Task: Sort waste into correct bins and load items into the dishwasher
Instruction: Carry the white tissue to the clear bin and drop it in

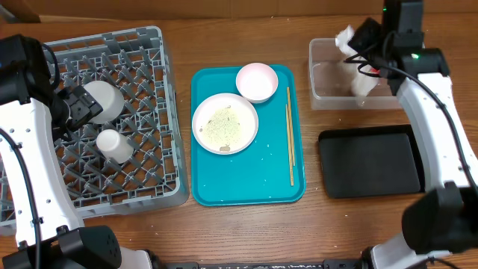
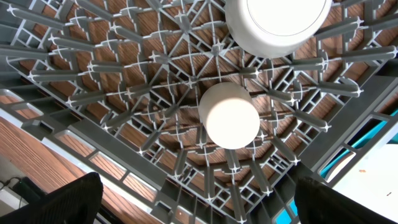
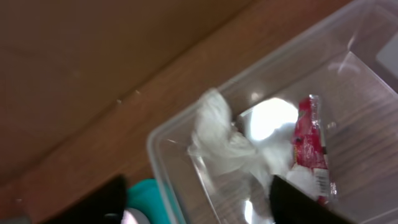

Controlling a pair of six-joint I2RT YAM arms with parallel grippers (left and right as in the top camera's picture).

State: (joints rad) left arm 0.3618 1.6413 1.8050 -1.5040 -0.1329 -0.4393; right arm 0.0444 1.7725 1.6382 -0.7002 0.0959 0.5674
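While the right tool (image 3: 205,202) hangs over the clear tub (image 1: 328,78) at the counter's (image 1: 224,232) far right corner, its two fingers stand well apart and grip nothing. Below them, in the wrist view, the crumpled white napkin (image 3: 217,134) is falling into the tub, just let go. The small red wrapper (image 3: 311,143) lies inside the tub just beside it. Nearer the front edge on that same right side sits the black tray (image 1: 370,163), a little apart from the tub. The teal tray (image 1: 239,179) takes the middle of the counter. On it are the plate (image 1: 200,123), strewn with pale crumbs (image 1: 222,125), a whitish-pink bowl (image 1: 256,81) touching the plate at the tray's far edge, and the chopsticks (image 1: 290,134) laid along its right side. At the left end the grey dish rack (image 1: 142,179) holds the grey-white bowl (image 1: 103,101) and, just beside it, the white cup (image 1: 113,146) on the grid. The left tool (image 2: 199,199) hovers above them, spread fully wide and holding nothing.
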